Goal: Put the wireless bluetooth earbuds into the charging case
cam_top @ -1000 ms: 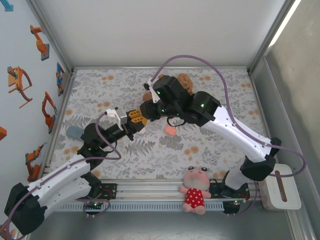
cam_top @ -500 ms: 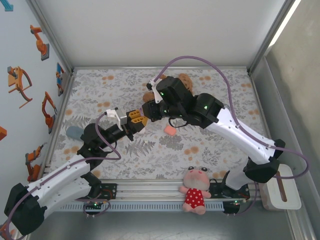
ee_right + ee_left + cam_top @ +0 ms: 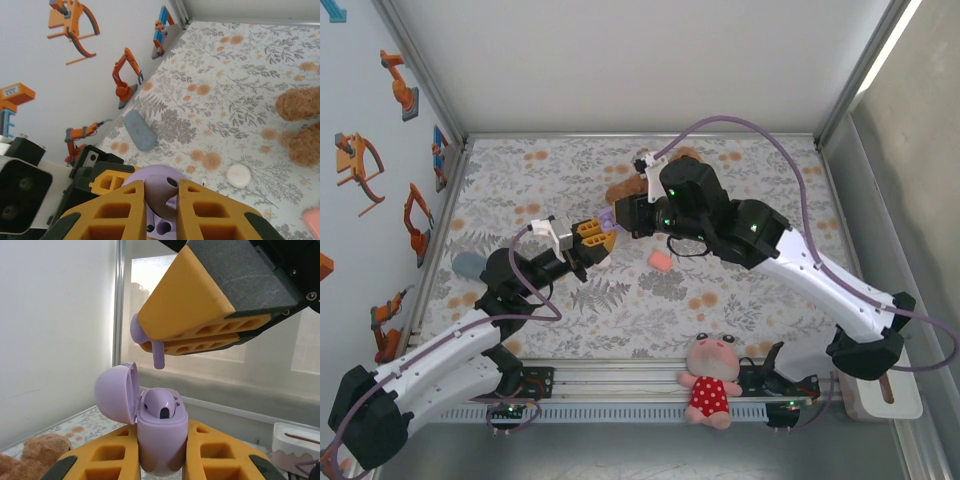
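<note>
Purple bud (image 3: 136, 330), stem down, is pinched in the right hand (image 3: 142, 337) just above the open case (image 3: 160, 435), which the left hand (image 3: 161, 457) clamps upright. A second bud (image 3: 159, 405) sits inside. Lowered off-line, the stem could catch that bud or the lid (image 3: 116, 392), twist free and drop to the tabletop (image 3: 520, 180).
</note>
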Controlling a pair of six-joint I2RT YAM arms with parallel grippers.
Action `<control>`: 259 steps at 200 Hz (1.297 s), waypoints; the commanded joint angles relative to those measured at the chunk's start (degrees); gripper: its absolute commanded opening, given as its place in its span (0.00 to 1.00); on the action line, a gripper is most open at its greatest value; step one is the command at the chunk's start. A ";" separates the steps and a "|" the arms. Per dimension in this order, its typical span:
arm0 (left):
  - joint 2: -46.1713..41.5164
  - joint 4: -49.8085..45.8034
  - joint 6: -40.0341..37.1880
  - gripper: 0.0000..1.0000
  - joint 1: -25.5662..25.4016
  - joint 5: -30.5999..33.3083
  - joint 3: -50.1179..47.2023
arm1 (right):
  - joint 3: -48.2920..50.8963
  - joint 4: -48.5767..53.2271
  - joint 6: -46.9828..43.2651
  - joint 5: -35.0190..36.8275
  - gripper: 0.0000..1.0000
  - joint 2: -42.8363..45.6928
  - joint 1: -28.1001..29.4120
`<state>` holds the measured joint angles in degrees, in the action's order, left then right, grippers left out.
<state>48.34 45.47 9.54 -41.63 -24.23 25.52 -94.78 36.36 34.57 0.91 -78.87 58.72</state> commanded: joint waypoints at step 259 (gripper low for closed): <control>4.09 9.76 -5.78 0.00 -0.30 2.12 1.46 | 14.45 -19.00 16.41 -1.65 0.17 6.81 -0.97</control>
<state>53.21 53.19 4.97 -41.65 -22.24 24.95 -81.23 18.13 50.43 -2.70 -73.82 57.91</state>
